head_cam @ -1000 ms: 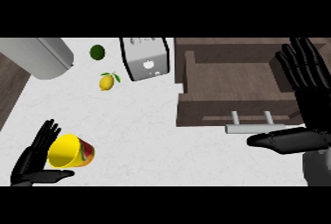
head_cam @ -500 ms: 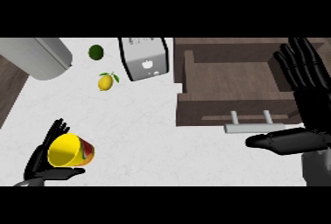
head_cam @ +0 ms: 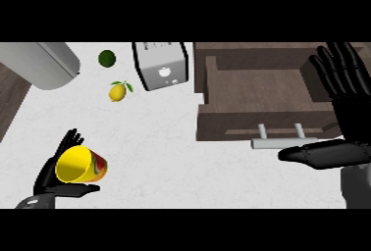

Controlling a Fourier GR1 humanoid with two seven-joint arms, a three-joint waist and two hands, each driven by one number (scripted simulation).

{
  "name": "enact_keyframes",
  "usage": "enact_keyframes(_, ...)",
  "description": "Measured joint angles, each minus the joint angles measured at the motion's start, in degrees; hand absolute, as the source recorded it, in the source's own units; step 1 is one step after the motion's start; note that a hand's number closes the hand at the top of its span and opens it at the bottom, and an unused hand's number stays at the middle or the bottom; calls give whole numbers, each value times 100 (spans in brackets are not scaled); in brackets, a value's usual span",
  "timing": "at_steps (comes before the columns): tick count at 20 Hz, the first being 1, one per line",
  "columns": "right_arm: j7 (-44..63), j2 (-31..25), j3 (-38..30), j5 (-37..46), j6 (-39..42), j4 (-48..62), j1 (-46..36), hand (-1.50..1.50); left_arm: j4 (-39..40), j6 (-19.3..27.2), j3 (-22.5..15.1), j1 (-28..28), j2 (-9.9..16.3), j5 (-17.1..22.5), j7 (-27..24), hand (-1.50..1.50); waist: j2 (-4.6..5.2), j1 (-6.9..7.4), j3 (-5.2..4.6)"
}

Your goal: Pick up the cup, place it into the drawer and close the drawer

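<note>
Left hand [head_cam: 54, 176] low left, fingers [head_cam: 66, 144] and thumb still open and straight, either side of the yellow cup [head_cam: 78, 163]; cup tilted, mouth showing. Right hand [head_cam: 340, 98] at right edge, fingers [head_cam: 339, 63] straight, over the open drawer's [head_cam: 253, 93] right wall; its thumb lies just beside the handle [head_cam: 279, 142]. Lemon [head_cam: 117, 91], lime [head_cam: 107, 58] and toaster [head_cam: 164, 64] well beyond the left fingertips.

black left hand [head_cam: 54, 179], grey right forearm [head_cam: 357, 186].
</note>
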Motion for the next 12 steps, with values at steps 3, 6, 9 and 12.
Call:
enact_keyframes(3, -29, -18, -27, -18, 24, 47, -13, -150, 46, -122, -9, -82, -69, 38, 41, -150, 5, -8, -1)
enact_keyframes(6, -14, -17, -8, -23, 39, 66, -26, -150, 39, -354, -51, -164, -132, 74, 132, 150, 6, -17, -3)
enact_keyframes(9, 0, -57, -39, -27, 58, 54, -2, -150, -142, -333, -117, -86, -197, 53, -48, 150, -2, -1, -3)
enact_keyframes(12, -61, -51, -44, -30, 81, 35, 70, -150, -320, 39, -44, -126, -265, 78, -313, 150, 0, -8, -2)
